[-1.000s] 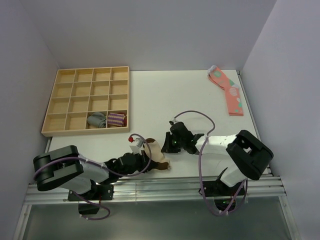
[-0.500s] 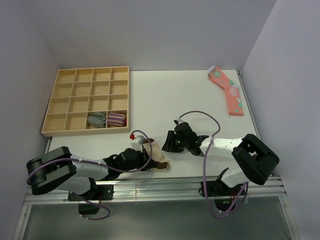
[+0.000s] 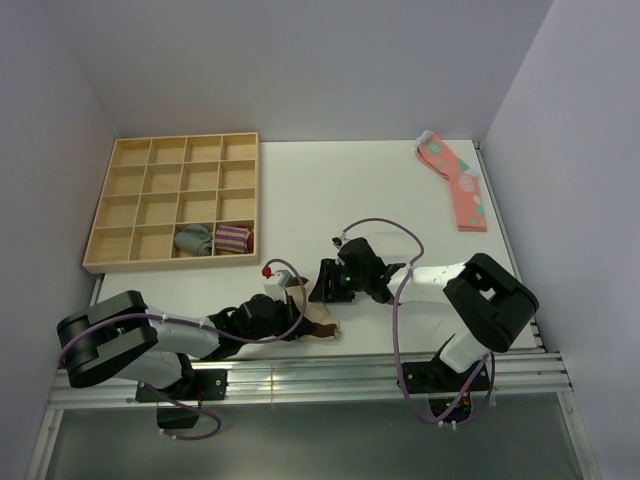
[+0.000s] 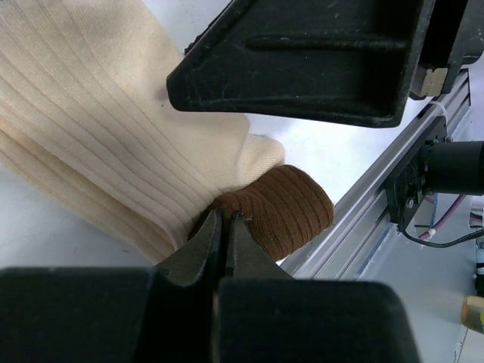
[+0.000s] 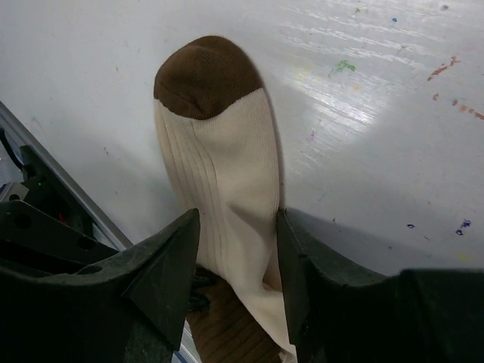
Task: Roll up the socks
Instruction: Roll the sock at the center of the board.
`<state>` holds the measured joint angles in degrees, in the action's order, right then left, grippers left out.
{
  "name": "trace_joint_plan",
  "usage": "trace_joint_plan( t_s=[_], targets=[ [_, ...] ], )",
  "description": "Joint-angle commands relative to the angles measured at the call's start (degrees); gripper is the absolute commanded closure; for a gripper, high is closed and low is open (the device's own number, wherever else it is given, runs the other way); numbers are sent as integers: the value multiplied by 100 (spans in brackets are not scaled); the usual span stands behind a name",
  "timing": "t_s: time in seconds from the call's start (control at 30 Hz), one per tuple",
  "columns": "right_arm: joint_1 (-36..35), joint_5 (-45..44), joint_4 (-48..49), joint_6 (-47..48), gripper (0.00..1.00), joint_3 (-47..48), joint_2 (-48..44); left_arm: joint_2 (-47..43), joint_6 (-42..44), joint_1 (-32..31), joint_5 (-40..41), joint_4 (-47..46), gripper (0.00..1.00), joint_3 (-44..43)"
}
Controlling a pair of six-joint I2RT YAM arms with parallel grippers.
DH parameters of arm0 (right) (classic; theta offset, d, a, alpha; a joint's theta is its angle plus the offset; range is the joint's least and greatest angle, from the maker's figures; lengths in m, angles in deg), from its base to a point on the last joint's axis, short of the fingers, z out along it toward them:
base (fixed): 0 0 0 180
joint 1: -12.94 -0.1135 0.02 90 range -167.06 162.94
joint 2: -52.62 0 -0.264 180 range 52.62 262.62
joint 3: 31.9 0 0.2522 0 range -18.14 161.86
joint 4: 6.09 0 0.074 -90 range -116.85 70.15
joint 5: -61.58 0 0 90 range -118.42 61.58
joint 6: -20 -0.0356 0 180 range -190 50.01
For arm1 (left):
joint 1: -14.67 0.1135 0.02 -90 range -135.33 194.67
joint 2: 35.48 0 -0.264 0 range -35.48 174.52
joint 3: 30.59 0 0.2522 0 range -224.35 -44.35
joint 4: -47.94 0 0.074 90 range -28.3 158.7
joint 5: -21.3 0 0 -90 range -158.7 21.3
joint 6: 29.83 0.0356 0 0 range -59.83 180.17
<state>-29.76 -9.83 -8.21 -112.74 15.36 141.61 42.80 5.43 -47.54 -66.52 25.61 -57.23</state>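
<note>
The beige socks (image 3: 312, 318) lie near the table's front edge between my two grippers. In the left wrist view my left gripper (image 4: 224, 221) is shut, pinching the fabric where the cream ribbing (image 4: 113, 136) meets the dark brown cuff (image 4: 291, 212). From above, the left gripper (image 3: 290, 318) sits just left of the socks. My right gripper (image 3: 322, 285) is over them from the right. In the right wrist view its jaws (image 5: 238, 249) stand open, straddling the cream sock (image 5: 227, 174). The right finger (image 5: 302, 265) touches the sock's edge. The brown toe (image 5: 208, 76) points away.
A wooden compartment tray (image 3: 150, 180) stands at the back left, holding a grey rolled sock (image 3: 194, 240) and a purple-striped one (image 3: 233, 239). Pink socks with green spots (image 3: 455, 180) lie at the far right. The aluminium rail (image 3: 300, 375) runs just beyond the table's front edge.
My right gripper has opened partway and shifted left over the socks. The left gripper stays shut on them and has barely moved.
</note>
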Motion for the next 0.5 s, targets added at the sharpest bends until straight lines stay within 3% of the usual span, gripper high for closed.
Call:
trace_joint_plan(
  t_s=[0.0, 0.3, 0.47],
  targets=[
    [25, 57, -285, 170, 47, 43, 241, 214, 289, 16, -42, 639, 100, 40],
    [25, 347, -109, 47, 49, 333, 619, 144, 332, 16, -77, 700, 100, 40],
    [16, 329, -65, 29, 58, 377, 672, 179, 333, 16, -129, 674, 100, 32]
  ],
)
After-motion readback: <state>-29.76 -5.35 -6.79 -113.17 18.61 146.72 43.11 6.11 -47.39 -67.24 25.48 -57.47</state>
